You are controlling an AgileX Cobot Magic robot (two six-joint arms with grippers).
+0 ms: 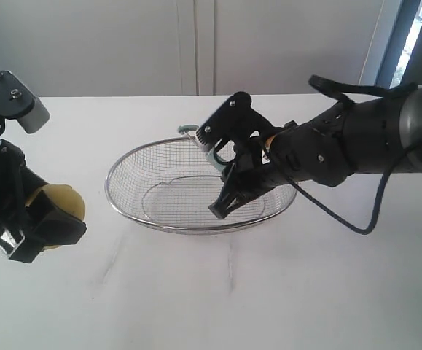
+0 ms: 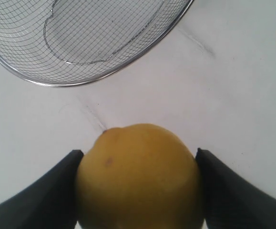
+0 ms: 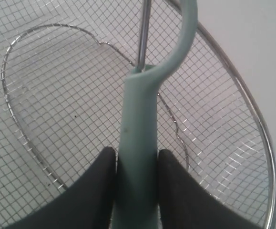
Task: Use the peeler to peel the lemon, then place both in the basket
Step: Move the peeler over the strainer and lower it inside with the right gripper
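Jaws of left gripper (image 2: 138, 156) pinch round yellow lemon (image 2: 138, 186); jaws of right gripper (image 3: 136, 154) pinch teal plastic peeler (image 3: 138, 119) over silver wire-mesh basket (image 1: 127, 182).

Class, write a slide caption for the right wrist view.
Right gripper grips the peeler by its handle over the basket.

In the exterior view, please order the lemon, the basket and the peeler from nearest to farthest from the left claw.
1. The lemon: held in the left claw, at the left.
2. The basket: in the middle, its rim apart from that claw.
3. The peeler: held by the right claw over the basket, right of middle.
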